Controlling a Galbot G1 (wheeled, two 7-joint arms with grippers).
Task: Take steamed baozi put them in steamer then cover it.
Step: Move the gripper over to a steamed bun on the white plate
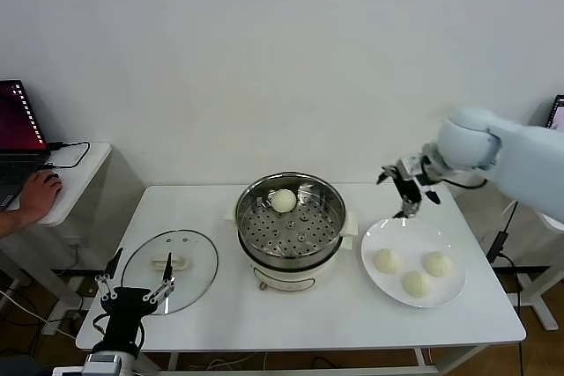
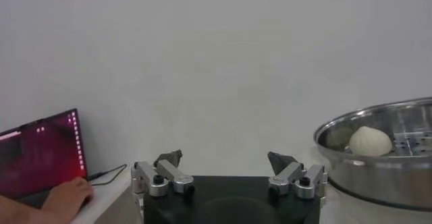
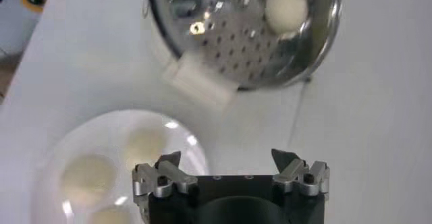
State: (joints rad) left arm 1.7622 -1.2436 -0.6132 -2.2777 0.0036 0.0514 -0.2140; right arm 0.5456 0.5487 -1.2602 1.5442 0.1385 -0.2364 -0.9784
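The steamer stands mid-table, its perforated tray holding one steamed baozi at the far side. Three more baozi lie on a white plate to its right. My right gripper hovers open and empty above the plate's far edge. In the right wrist view that gripper looks down on the plate and the steamer. The cover, a glass lid, lies flat left of the steamer. My left gripper rests open at the cover's near edge.
A side desk at the far left carries a laptop and a person's hand. The left wrist view shows the steamer with its baozi beyond my left gripper. The table's front edge runs just below the plate.
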